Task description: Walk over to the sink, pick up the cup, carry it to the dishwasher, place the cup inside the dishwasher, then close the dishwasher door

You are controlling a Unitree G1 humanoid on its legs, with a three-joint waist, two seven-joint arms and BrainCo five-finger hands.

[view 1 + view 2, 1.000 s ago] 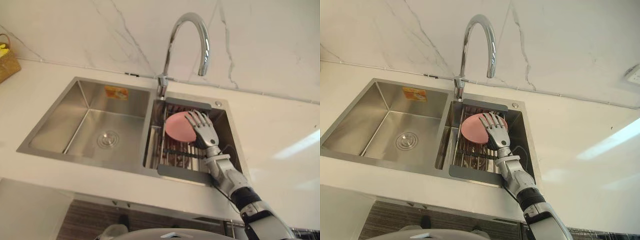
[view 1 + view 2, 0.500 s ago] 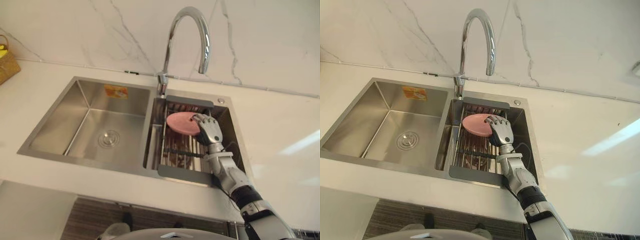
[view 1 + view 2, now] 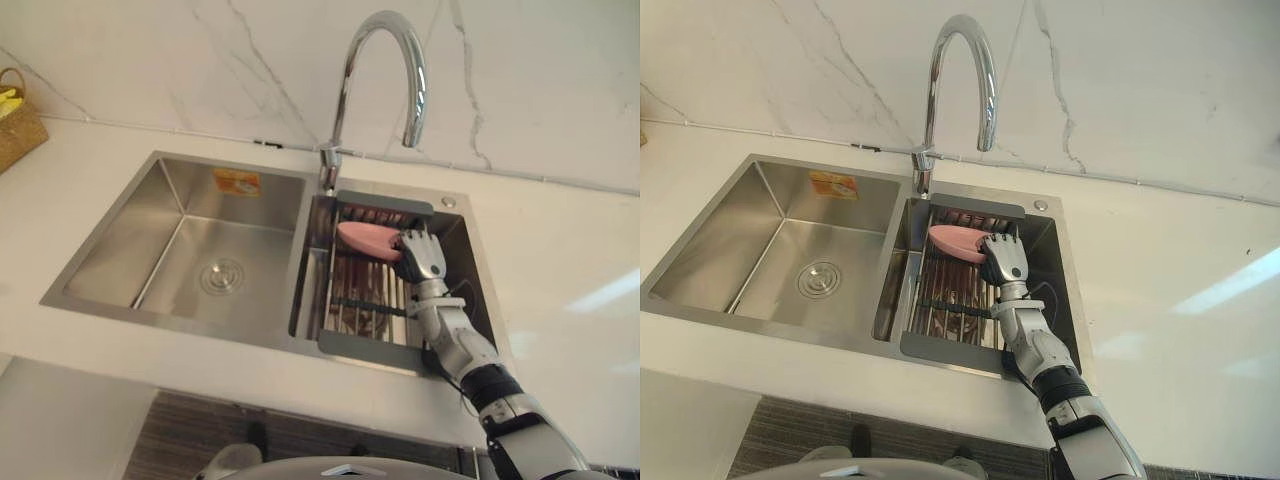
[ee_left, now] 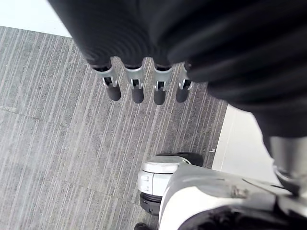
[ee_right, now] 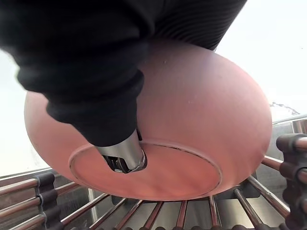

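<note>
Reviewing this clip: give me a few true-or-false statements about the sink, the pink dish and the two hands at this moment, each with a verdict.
1. The right hand has its fingers curled on the pink round bowl. True.
2. The bowl lies in the sink's left basin beside the drain. False: it is in the right basin, at the wire rack.
3. The left hand helps hold the bowl. False: it hangs with straight fingers over the grey carpeted floor.
4. The curved chrome tap rises behind the divide between the two basins. True.

Right hand [image 3: 420, 255] forward, fingers curled in a grip; left hand [image 4: 136, 88] low, fingers relaxed.
</note>
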